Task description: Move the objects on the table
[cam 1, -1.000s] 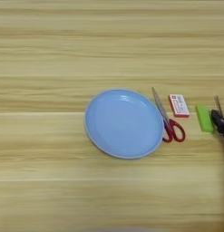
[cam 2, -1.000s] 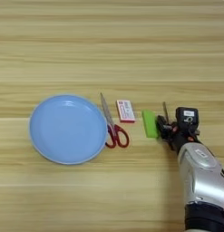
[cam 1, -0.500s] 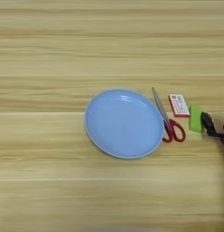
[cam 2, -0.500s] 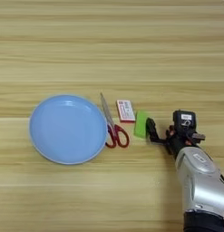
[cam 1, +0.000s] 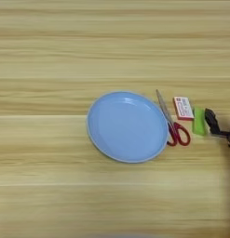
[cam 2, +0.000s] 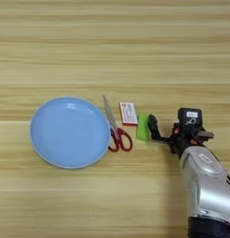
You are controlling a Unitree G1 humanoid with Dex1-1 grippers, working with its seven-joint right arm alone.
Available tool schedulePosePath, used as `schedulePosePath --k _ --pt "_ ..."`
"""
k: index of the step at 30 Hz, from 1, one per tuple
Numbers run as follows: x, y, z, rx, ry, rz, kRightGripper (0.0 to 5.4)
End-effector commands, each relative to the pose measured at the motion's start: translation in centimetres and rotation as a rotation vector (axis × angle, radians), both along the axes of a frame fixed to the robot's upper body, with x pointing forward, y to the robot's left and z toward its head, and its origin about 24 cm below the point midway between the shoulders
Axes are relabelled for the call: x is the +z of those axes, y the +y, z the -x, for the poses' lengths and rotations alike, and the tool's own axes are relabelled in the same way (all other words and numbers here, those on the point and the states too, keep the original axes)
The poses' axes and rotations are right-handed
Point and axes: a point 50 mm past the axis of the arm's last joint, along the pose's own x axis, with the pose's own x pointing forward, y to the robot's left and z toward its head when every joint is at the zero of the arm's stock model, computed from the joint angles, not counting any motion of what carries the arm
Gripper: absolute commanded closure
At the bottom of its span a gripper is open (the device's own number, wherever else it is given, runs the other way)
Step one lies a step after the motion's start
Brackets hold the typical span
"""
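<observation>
Scissors (cam 2: 115,132) with red loop handles lie just right of the blue plate (cam 2: 67,132), blades pointing to the far side, and the white box (cam 2: 129,114) with red print sits just right of the blades; neither has moved over the last second. What has changed is the small green block (cam 2: 143,127): a second ago it lay a little to the right of the box, and now it sits just beside the box's near right corner, having travelled left along with the right gripper (cam 2: 152,129). The arm has moved slightly left in that time, so the block was probably pushed or carried toward the other things. One black finger (cam 2: 152,128) is at the block's right edge, touching or nearly so. No second finger is on the block's other side, and the fingers are spread wide, not pinching. The box and scissors lie to the left of that finger, beyond the block, untouched by it.
</observation>
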Motion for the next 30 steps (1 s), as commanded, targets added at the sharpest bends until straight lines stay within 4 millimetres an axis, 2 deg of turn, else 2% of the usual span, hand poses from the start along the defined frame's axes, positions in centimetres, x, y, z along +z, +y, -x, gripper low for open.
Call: schedulePosePath --k 1,10,19,25,30 --pt "3.4 -0.2 -1.0 0.010 -0.151 0.050 0.03" --pt "4.7 0.5 -0.8 0.034 -0.222 0.055 0.03" --pt "4.9 1.5 -0.3 0.087 -0.249 0.073 0.03" --pt "5.0 3.3 0.2 0.176 -0.249 0.122 0.03" --pt "4.6 3.9 0.5 0.216 -0.220 0.165 0.03"
